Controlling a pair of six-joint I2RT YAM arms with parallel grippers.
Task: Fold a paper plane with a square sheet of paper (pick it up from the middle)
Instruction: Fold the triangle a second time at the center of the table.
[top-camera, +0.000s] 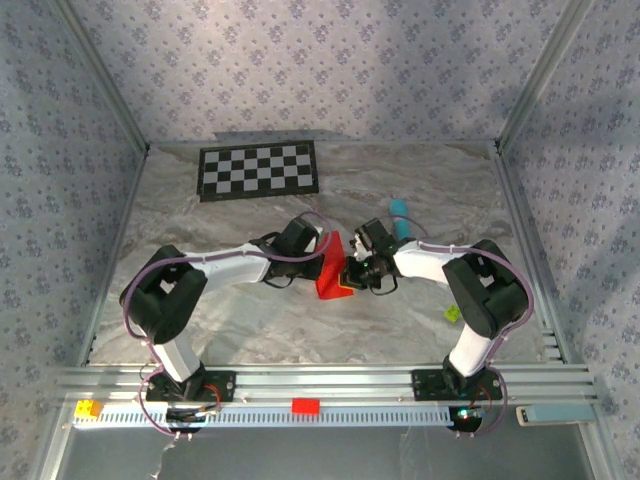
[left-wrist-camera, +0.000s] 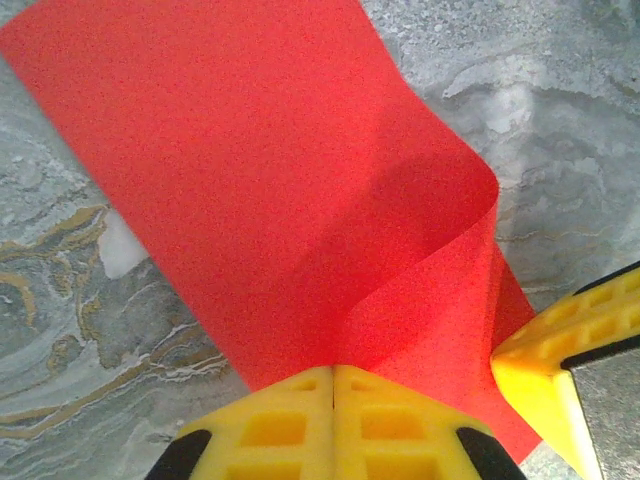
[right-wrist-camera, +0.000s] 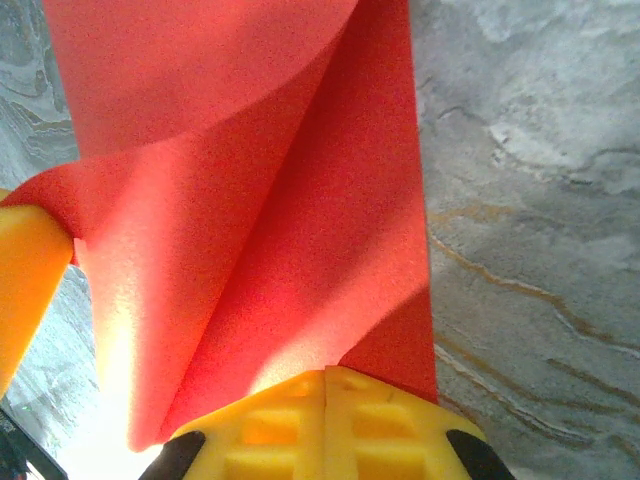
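Near the middle of the marbled table (top-camera: 250, 330), the square sheet of paper (top-camera: 331, 270) is lifted off the surface, curled and bent between the two arms. The left gripper (left-wrist-camera: 333, 385) has its yellow fingers pressed together with no gap, pinching one edge of the sheet; just beyond the tips the paper bulges into a rounded fold. The right gripper (right-wrist-camera: 325, 385) is likewise clamped tight on the sheet (its fingers meet in a thin seam), and a straight fold edge runs across the paper beyond them. The two grippers sit just beside each other, each one's yellow finger showing at the edge of the other's wrist view. The checkerboard (top-camera: 259, 170) lies at the far left of the table, and a teal stick (top-camera: 401, 215) lies on the far side of the right arm
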